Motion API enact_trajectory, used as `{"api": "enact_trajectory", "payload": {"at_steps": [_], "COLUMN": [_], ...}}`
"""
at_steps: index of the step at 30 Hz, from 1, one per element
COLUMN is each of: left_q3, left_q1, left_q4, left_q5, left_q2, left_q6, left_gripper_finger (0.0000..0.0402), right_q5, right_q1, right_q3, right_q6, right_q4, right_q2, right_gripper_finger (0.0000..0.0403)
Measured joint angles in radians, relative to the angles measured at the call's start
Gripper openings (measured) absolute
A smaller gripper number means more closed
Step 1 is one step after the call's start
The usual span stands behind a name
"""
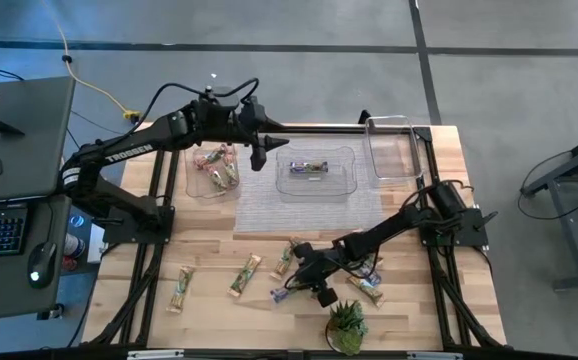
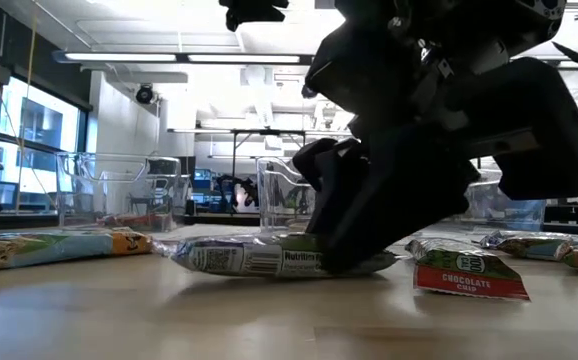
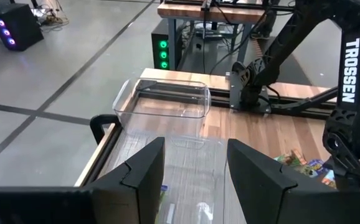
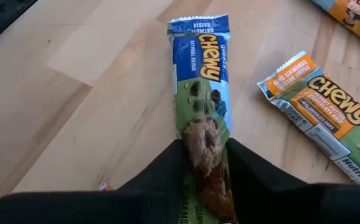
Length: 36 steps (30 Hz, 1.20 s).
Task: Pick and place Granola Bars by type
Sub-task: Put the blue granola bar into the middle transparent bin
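Note:
My right gripper (image 1: 306, 276) is down near the table's near edge, shut on a blue-and-green granola bar (image 4: 203, 74) that lies flat on the wood. An orange-tan bar (image 4: 326, 118) lies beside it. More bars are scattered along the near side (image 1: 245, 275), (image 1: 181, 287), (image 1: 367, 288). My left gripper (image 3: 195, 165) hangs open and holds nothing, above the gap between the left container (image 1: 214, 170) with green-and-red bars and the middle container (image 1: 314, 170) with one purple-blue bar. My right gripper pinches the blue-and-green bar between its two fingers, around the middle of its length (image 4: 200, 134). The fingers (image 4: 167, 162) come from above, slanting down, and lie along the bar, one on each long side. The bar (image 2: 259, 258) rests flat on the table.
A third clear container (image 1: 394, 145) stands at the far right corner. A grey mat (image 1: 309, 210) lies under the middle container. A small potted plant (image 1: 347, 325) sits at the near edge, close to my right gripper. A red-ended bar (image 2: 469, 272) lies just right of it.

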Motion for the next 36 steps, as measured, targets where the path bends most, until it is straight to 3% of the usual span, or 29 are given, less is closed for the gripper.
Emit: {"api": "enact_trajectory", "payload": {"at_steps": [6,9,12,16,20,23,28,32,36], "left_q3": [-0.001,-0.001,-0.001,-0.001,0.000,0.000,0.000,0.000,0.000], "left_q1": [0.000,0.000,0.000,0.000,0.000,0.000,0.000,0.000,0.000], "left_q4": [-0.004,0.002,0.009,0.002,-0.003,-0.003,-0.026,-0.090,-0.130], "left_q5": [0.000,0.015,0.027,0.031,0.031,0.034,0.028,-0.013,-0.058], "left_q2": [-0.007,-0.026,-0.053,-0.097,-0.122,-0.129,-0.129,-0.129,-0.128], "left_q6": [-0.007,-0.015,-0.031,-0.031,-0.031,-0.032,-0.033,-0.033,-0.032], "left_gripper_finger": [0.0168,0.0168,0.0168,0.0168,0.0168,0.0168,0.0168,0.0168,0.0168], "right_q5": [-0.002,0.063,0.226,0.544,0.770,0.738,0.531,0.359,0.357], "right_q1": [-0.003,-0.019,-0.036,-0.080,-0.198,-0.340,-0.557,-0.632,-0.648], "right_q3": [-0.007,-0.003,-0.005,-0.001,-0.003,-0.003,-0.004,-0.003,-0.004], "right_q6": [0.002,-0.029,-0.101,-0.217,-0.262,-0.238,-0.237,-0.242,-0.269], "right_q4": [-0.057,-0.136,-0.268,-0.387,-0.458,-0.439,-0.470,-0.533,-0.577], "right_q2": [-0.087,-0.191,-0.299,-0.455,-0.544,-0.567,-0.510,-0.459,-0.394], "right_gripper_finger": [0.0076,0.0076,0.0076,0.0075,0.0075,0.0075,0.0075,0.0075,0.0075]}}
